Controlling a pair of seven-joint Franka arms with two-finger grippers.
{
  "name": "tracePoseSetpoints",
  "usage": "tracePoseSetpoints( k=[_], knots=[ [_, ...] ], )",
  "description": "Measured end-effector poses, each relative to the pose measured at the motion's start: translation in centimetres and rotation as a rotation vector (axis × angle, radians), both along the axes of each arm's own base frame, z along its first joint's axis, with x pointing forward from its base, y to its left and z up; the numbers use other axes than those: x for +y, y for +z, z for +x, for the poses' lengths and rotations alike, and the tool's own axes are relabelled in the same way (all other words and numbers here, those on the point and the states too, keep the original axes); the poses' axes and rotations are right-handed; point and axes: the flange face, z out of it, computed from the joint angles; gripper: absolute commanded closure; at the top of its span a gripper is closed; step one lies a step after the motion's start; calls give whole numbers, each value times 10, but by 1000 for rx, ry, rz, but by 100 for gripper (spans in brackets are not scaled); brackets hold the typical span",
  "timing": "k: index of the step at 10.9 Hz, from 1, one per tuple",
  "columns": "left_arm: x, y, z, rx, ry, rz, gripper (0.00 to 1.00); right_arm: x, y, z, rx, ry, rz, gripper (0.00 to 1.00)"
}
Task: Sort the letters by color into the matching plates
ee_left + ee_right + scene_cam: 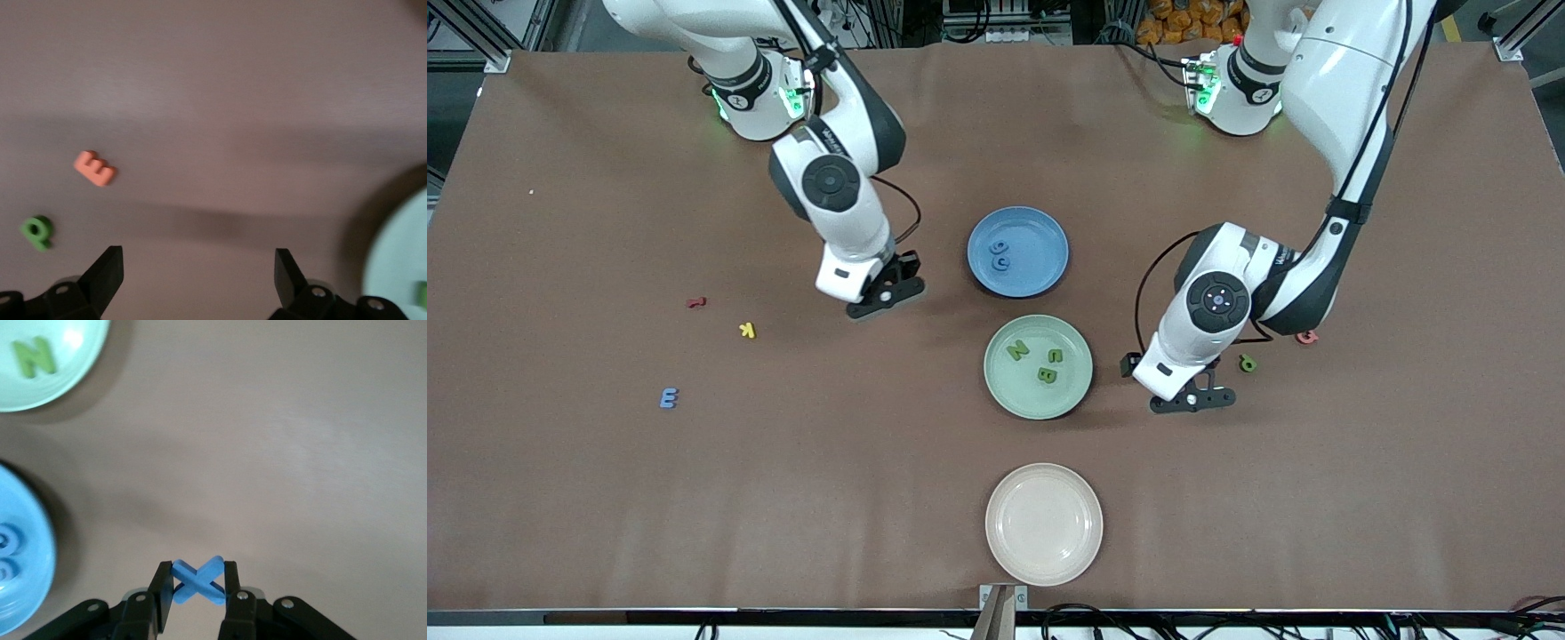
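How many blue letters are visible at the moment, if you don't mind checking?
4. Two lie in the blue plate: and. A blue X is pinched in the right gripper. A blue E lies toward the right arm's end of the table.

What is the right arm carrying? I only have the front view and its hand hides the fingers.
Observer: The right gripper is shut on a blue X, over bare table beside the blue plate.
Operator: How full is that plate?
Observer: Two blue pieces lie in it.
Operator: And the left arm?
Observer: The left gripper is open and holds nothing, over the table between the green plate and a green letter; an orange E lies beside that letter.
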Motion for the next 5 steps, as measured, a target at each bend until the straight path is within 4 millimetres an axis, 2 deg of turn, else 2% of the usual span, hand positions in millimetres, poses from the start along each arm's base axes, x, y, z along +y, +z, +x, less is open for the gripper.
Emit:
tracePoseSetpoints(
  k=[5],
  knots=[
    [69, -24, 0, -29, -108, 3, 0, 102, -15, -39, 3, 173, 32, 71]
  ],
)
